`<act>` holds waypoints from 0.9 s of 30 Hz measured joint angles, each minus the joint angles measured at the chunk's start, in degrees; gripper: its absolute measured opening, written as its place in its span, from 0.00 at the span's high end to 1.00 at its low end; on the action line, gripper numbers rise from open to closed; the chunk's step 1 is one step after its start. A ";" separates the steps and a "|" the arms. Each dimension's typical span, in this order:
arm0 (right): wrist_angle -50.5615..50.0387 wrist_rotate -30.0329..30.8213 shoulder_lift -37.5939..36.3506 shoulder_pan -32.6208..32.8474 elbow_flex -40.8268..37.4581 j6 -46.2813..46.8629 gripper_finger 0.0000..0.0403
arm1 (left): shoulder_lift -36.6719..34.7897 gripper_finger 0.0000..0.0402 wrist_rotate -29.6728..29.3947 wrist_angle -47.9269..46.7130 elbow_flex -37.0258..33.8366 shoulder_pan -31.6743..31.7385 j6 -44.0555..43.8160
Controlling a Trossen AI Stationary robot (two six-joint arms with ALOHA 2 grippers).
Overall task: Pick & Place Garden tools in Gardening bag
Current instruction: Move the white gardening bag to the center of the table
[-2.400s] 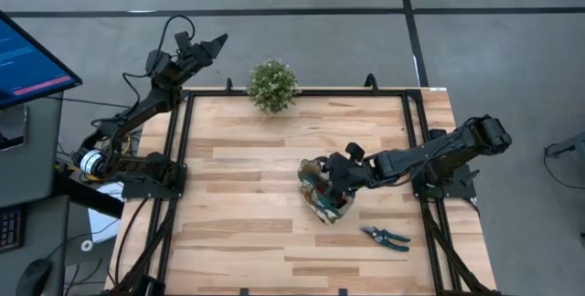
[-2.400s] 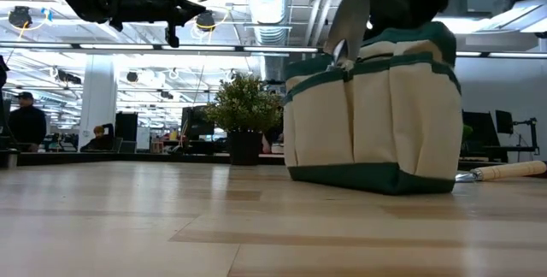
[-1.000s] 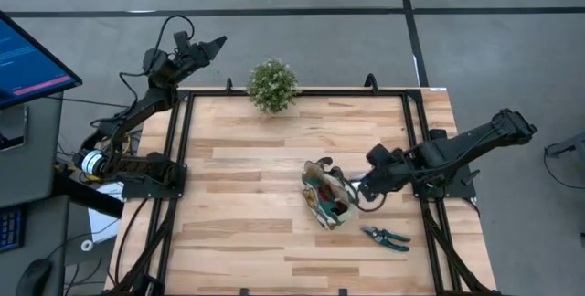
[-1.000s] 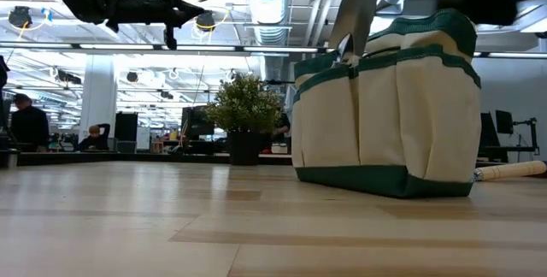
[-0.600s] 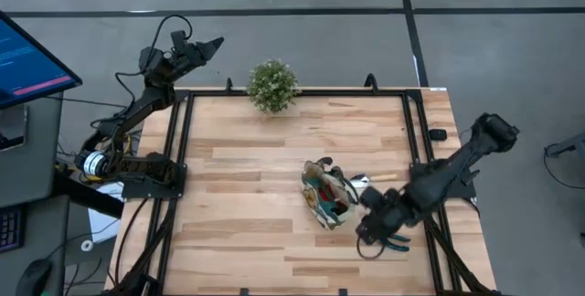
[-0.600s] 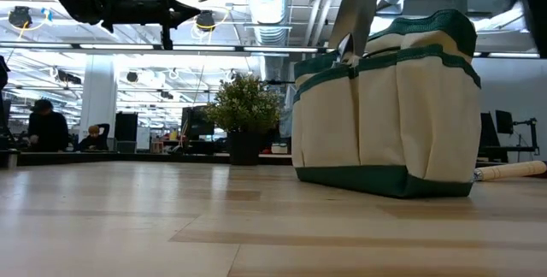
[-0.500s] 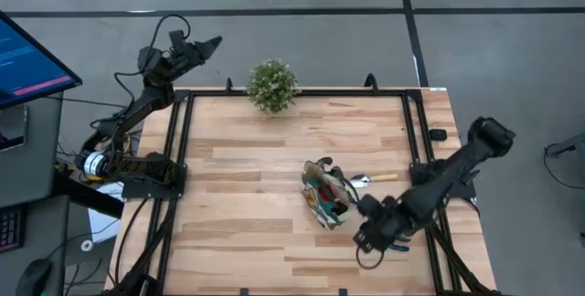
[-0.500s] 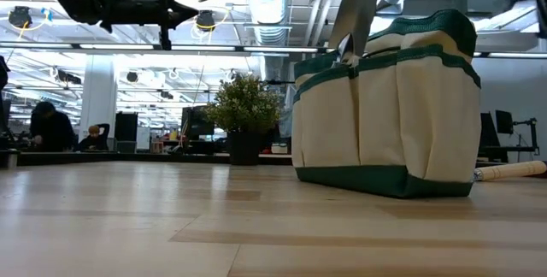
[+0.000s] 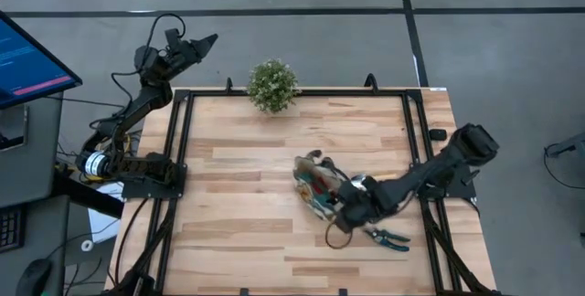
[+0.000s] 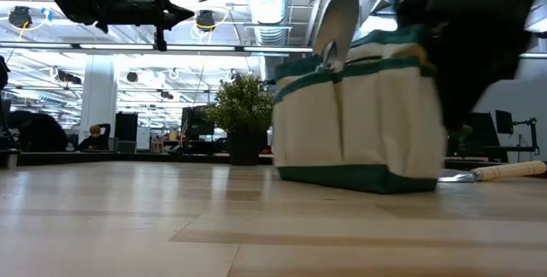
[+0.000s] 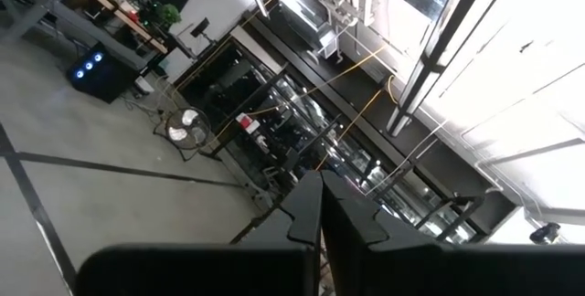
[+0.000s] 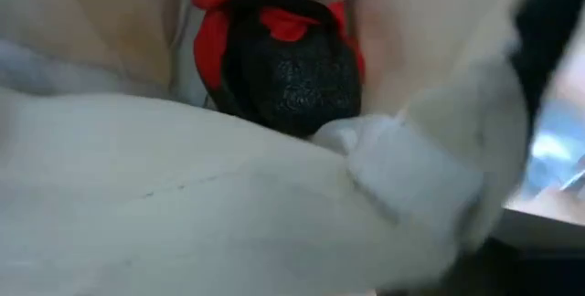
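Note:
The beige gardening bag (image 9: 313,186) with teal trim stands mid-table, leaning a little in the low view (image 10: 359,114). A trowel blade (image 10: 337,16) sticks up out of it, and the red-and-black glove (image 12: 274,54) lies inside. My right gripper (image 9: 341,212) is low against the bag's near right side, a dark blur in the low view (image 10: 479,38); the right wrist view is filled with canvas. The teal pruning shears (image 9: 388,237) lie flat on the table to the bag's near right. Another trowel (image 10: 502,172) lies right of the bag. My left gripper (image 9: 207,39) is shut, raised past the far left corner.
A bushy potted plant (image 9: 272,85) stands at the table's far edge. Black frame rails (image 9: 183,150) run along the table's sides. Bare wood lies left of the bag and along the near edge. A monitor (image 9: 27,58) stands off the table at the left.
My right gripper swung from beside the bag toward the near edge over the shears, sank, then came in against the bag. The bag has slid a little toward the table's left and far side, and it now leans.

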 joint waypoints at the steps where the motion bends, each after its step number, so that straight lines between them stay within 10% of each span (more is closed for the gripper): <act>1: 0.00 0.78 -0.02 -1.13 0.00 -2.28 0.76 | 0.00 0.98 0.23 0.00 0.00 0.00 0.04; 27: 3.57 -2.16 -2.29 -31.04 -0.11 -53.99 0.71 | 0.00 0.98 1.71 0.02 0.00 0.00 0.53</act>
